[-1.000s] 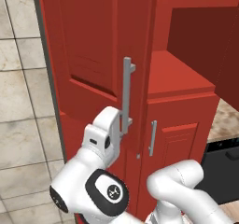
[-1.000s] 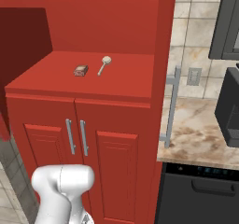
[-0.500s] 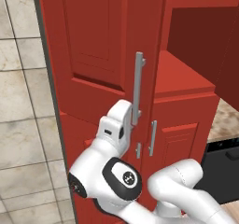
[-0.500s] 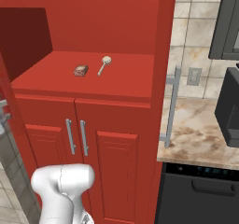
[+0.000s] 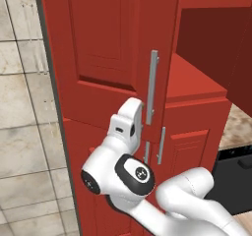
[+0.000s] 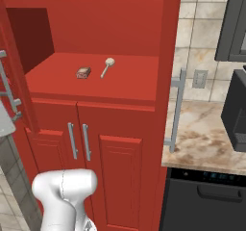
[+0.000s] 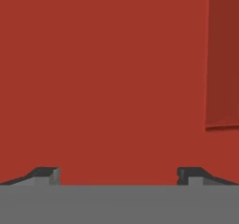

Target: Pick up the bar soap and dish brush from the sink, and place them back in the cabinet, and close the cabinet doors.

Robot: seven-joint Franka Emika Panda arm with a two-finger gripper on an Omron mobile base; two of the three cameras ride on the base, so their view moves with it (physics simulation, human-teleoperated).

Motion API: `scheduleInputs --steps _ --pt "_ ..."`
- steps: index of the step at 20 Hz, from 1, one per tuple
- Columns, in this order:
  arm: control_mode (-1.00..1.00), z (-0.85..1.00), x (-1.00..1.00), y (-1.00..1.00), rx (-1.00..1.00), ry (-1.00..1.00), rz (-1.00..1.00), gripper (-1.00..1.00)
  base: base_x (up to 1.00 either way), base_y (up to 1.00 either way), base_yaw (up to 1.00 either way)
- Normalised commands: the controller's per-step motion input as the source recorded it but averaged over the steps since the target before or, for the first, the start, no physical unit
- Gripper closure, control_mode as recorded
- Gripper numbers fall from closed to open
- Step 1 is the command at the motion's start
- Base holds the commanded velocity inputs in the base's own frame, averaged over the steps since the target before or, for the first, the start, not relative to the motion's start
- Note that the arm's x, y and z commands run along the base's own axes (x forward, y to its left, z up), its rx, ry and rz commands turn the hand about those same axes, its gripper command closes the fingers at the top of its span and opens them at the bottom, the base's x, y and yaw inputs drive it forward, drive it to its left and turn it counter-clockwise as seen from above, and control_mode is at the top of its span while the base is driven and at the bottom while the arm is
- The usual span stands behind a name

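Observation:
The bar soap [image 6: 83,73] and the dish brush [image 6: 107,66] lie side by side on the red shelf [image 6: 120,85] of the cabinet. The left cabinet door [image 5: 108,58] with its long silver handle [image 5: 152,87] stands partly swung in, and its edge [image 6: 9,81] shows at the left of the right base view. My white hand [image 5: 127,124] presses against that door's face just left of the handle. My gripper [image 7: 119,174] is open and empty, its tips wide apart against flat red panel. The right cabinet door [image 6: 171,42] stands open, edge-on. The sink is out of view.
Two smaller red doors [image 6: 115,167] with short handles sit below the shelf. To the right are a beige stone counter [image 6: 206,138], a black dishwasher front [image 6: 206,191] and a dark appliance [image 6: 238,109]. Tiled wall [image 5: 24,132] lies left of the door.
The left cabinet door has swung further toward shut, its handle moving right in the left base view and its edge entering the right base view. My hand has followed it.

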Motion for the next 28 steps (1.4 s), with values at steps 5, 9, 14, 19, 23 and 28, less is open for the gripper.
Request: scheduleInputs --steps 5,9,14,19,23,28 --pt "-1.0 0.0 0.58 0.0 0.0 -0.01 0.0 -1.0 0.0 0.0 0.0" --pt "-1.0 0.0 0.58 0.0 0.0 0.0 0.0 -1.0 0.0 0.0 0.0" --pt "-1.0 -0.01 0.51 -0.03 0.0 -0.01 0.0 -1.0 0.0 0.0 0.0" --pt "-1.0 -0.1 0.46 -0.08 0.0 -0.03 0.0 -1.0 0.0 0.0 0.0" --pt "-1.0 -0.12 0.53 -0.15 0.0 -0.02 0.01 -1.0 0.0 0.0 0.0" --pt "-1.0 -0.12 0.49 -0.18 0.0 -0.02 0.02 -1.0 0.0 0.0 0.0"
